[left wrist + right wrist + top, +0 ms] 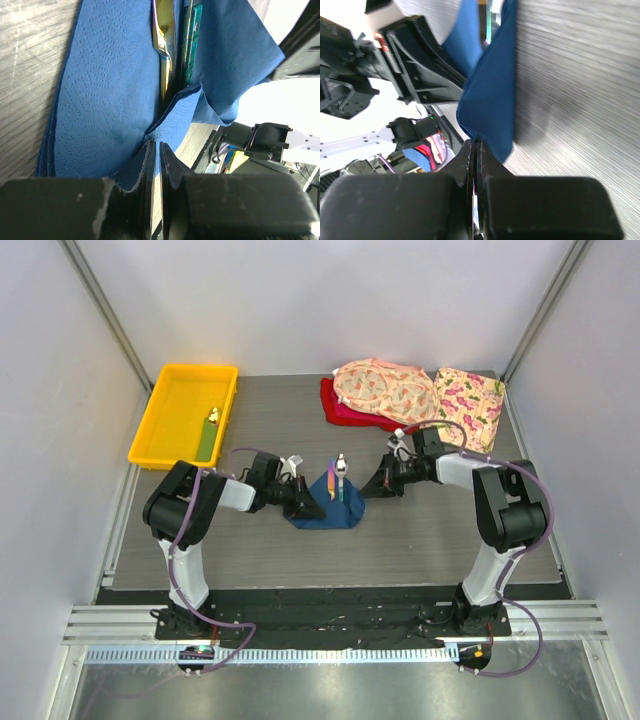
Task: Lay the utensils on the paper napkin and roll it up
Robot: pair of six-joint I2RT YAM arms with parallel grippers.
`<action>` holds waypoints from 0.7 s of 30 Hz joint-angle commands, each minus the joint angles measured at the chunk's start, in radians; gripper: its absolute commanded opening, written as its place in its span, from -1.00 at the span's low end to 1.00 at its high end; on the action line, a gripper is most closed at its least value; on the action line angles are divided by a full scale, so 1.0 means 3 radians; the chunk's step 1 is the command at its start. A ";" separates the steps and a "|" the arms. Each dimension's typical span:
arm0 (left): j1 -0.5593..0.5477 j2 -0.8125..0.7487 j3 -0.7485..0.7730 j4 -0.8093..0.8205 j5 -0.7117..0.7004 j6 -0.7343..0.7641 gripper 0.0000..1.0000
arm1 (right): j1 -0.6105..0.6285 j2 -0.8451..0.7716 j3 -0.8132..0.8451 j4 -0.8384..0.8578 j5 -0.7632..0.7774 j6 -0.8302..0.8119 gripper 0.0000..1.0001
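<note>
My left gripper (pixel 155 147) sits closest to its wrist camera at the bottom of the frame. Its jaws are drawn narrow, with a raised fold of the paper napkin (pixel 100 100) running into the tips, so it is pinching the sheet.

In the overhead view, a yellow tray (pixel 150 420) lies at the upper left with a flat green strip (pixel 207 440) inside. Right of it, the left gripper (pixel 308 508) meets the napkin (pixel 325 512), which lies bunched at the centre of the tabletop (pixel 430 540). The utensils (pixel 340 478) rest on it, and the spoon head pokes past its far edge.

The left wrist view shows the handles side by side in the napkin's crease, one goldish and one green (pixel 190 45).

The right gripper (pixel 368 485) touches the napkin's right edge. Its wrist view shows the jaws closed tight (pixel 475 145) on a lifted flap (pixel 492 90).

At the upper right are two floral cloths (pixel 385 390) and a red cloth (pixel 335 408).
</note>
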 commanded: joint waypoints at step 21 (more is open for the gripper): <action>0.0016 0.0022 0.0046 -0.0090 -0.0168 0.0130 -0.74 | 0.0668 0.0380 0.0016 0.1325 0.0090 0.1106 -0.98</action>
